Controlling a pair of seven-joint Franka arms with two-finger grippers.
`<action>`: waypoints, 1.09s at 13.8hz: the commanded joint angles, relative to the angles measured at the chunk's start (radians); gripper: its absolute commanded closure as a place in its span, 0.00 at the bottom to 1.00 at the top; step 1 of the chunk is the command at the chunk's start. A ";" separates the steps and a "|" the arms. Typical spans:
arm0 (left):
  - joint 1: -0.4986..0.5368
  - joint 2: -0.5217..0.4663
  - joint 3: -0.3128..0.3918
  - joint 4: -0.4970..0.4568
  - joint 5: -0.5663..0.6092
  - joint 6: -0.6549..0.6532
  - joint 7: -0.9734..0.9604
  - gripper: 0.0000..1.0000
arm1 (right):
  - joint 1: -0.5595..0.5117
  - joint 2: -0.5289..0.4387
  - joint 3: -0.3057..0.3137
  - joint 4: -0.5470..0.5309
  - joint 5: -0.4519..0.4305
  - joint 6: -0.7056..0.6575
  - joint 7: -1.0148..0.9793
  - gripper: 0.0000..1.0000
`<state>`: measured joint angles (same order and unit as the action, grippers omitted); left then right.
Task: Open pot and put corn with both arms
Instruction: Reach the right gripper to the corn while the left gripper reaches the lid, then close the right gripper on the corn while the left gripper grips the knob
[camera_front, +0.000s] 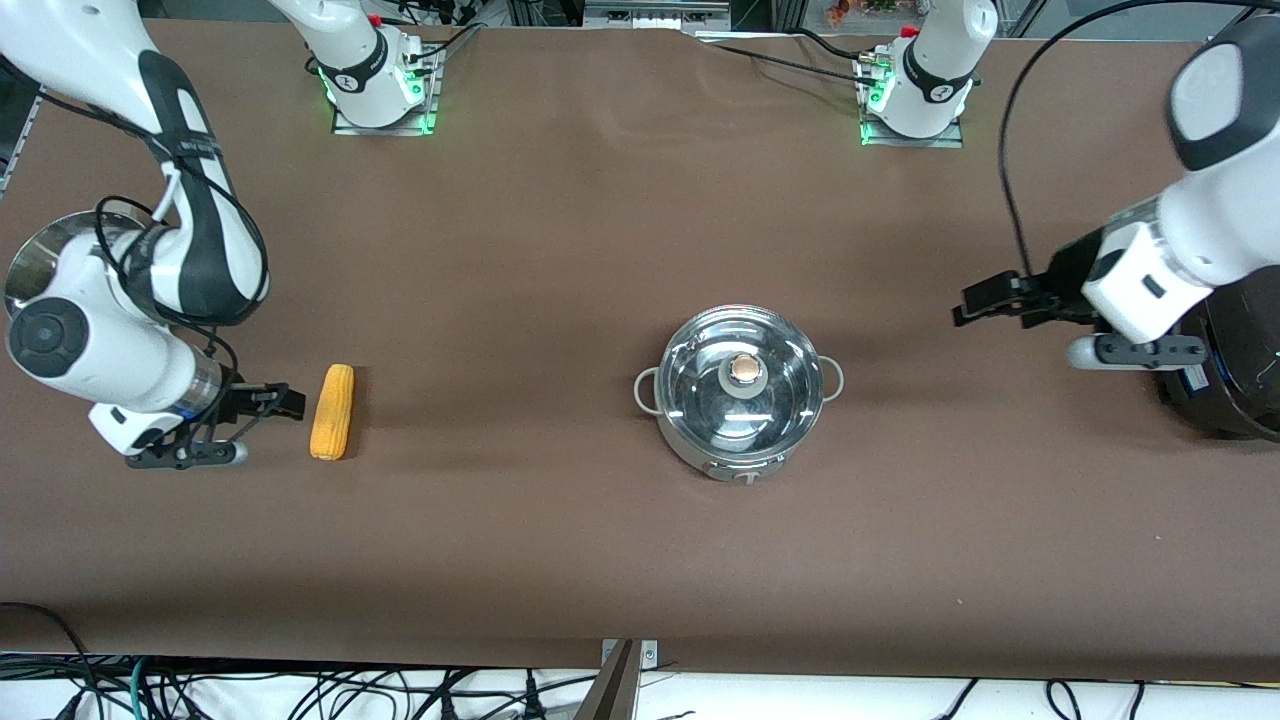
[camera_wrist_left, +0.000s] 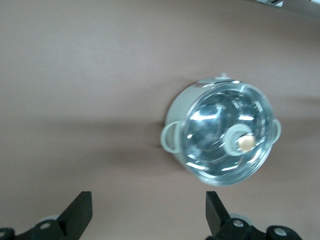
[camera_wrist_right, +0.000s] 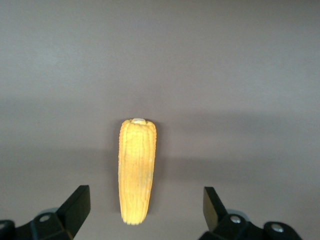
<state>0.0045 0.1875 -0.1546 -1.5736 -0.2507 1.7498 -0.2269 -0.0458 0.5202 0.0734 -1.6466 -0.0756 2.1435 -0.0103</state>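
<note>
Right gripper (camera_front: 285, 400), at the right arm's end of the table, hovers well above the table near the corn (camera_front: 332, 411), fingers (camera_wrist_right: 75, 202) spread wide and empty. The corn lies flat on the brown table (camera_front: 560, 250), well apart from the pot (camera_front: 739, 393), toward the right arm's end. The pot stands upright with its glass lid (camera_wrist_left: 227, 132) on, tan knob (camera_front: 744, 370) centred. Left gripper (camera_front: 965, 305) hovers over the table between the pot and a black cooker (camera_front: 1235, 370), fingers (camera_wrist_left: 80, 210) wide open, holding nothing

Even overhead light, soft shadows on the table (camera_front: 560, 250), white glare streaks on the pot (camera_front: 740, 400) lid; wrist views slightly soft.
</note>
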 joint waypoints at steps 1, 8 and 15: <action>-0.085 0.030 0.000 -0.002 -0.001 0.082 -0.153 0.00 | -0.006 0.030 0.005 0.013 0.006 0.034 0.000 0.00; -0.311 0.137 -0.003 0.003 0.165 0.134 -0.390 0.00 | -0.002 0.093 0.005 0.008 0.010 0.108 0.041 0.00; -0.386 0.242 0.000 0.003 0.168 0.252 -0.468 0.00 | 0.017 0.112 0.006 -0.077 0.011 0.199 0.070 0.00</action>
<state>-0.3599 0.4055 -0.1643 -1.5774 -0.1130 1.9691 -0.6674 -0.0308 0.6431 0.0778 -1.6683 -0.0750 2.2810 0.0411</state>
